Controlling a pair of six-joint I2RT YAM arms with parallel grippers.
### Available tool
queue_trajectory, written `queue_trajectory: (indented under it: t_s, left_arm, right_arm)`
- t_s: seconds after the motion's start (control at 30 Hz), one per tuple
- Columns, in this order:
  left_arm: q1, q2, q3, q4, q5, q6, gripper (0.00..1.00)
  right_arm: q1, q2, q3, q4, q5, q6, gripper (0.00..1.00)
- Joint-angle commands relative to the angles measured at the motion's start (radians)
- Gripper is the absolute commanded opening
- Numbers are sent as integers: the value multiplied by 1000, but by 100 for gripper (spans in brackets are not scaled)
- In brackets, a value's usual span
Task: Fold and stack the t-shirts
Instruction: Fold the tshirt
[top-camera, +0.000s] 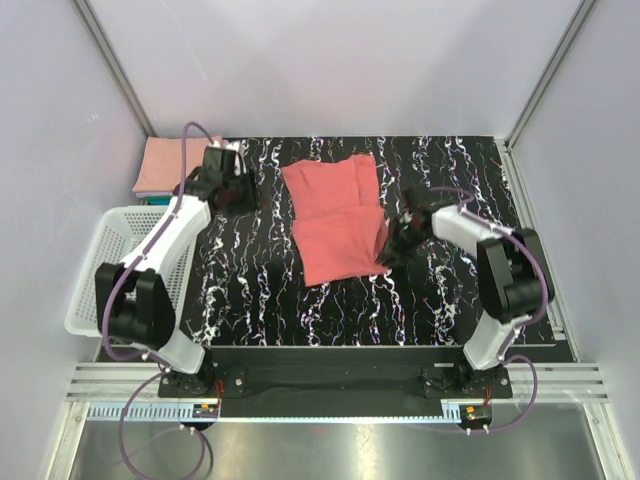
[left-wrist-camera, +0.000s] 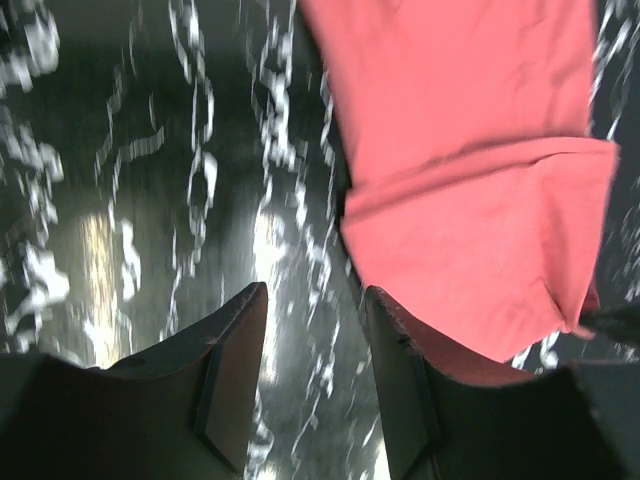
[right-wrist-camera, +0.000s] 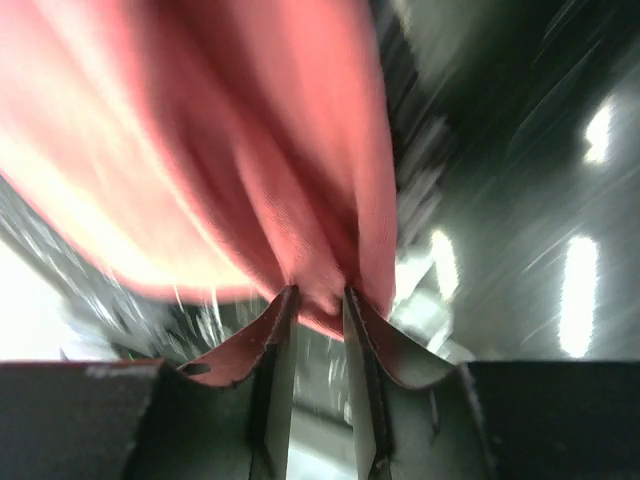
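Note:
The coral-red t-shirt (top-camera: 338, 215) lies partly folded in the middle of the black marbled table. My right gripper (top-camera: 390, 247) is shut on its lower right edge; in the right wrist view the cloth (right-wrist-camera: 220, 150) bunches between the jaws of that gripper (right-wrist-camera: 317, 295), lifted a little. My left gripper (top-camera: 236, 190) is open and empty over the bare table, left of the shirt; the left wrist view shows this gripper (left-wrist-camera: 315, 300) with the shirt (left-wrist-camera: 470, 150) to its right. A folded salmon pink t-shirt (top-camera: 165, 163) lies at the far left corner, with a teal edge (top-camera: 152, 199) under it.
A white mesh basket (top-camera: 112, 262) stands on the table's left side beside the left arm. Grey walls close in the table at the back and on both sides. The table (top-camera: 450, 180) is black with white marbling.

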Motion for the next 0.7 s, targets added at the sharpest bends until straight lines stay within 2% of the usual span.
queue_trajectory:
  t_s: [0.0, 0.13, 0.2, 0.3, 0.37, 0.47, 0.67]
  left_arm:
    - [-8, -108, -184, -3, 93, 31, 49]
    - [-14, -217, -343, 51, 232, 9, 51]
    - [-28, -234, -396, 114, 318, -12, 53]
    - [-76, -209, -417, 131, 329, -29, 53]
    - [-103, -184, -414, 134, 294, -20, 53]
    - [-113, -147, -425, 172, 292, -8, 54]
    - [-122, -37, -454, 257, 347, -22, 53]
  right_arm:
    - [116, -157, -120, -35, 77, 126, 32]
    - [114, -289, -112, -108, 172, 108, 37]
    - [113, -258, -7, -188, 197, 8, 42]
    - [109, -142, 161, -298, 214, -124, 46]
    - [111, -80, 228, -285, 122, -206, 50]
    - [109, -19, 261, -250, 23, -241, 52]
    - [111, 24, 204, -171, -102, -245, 50]
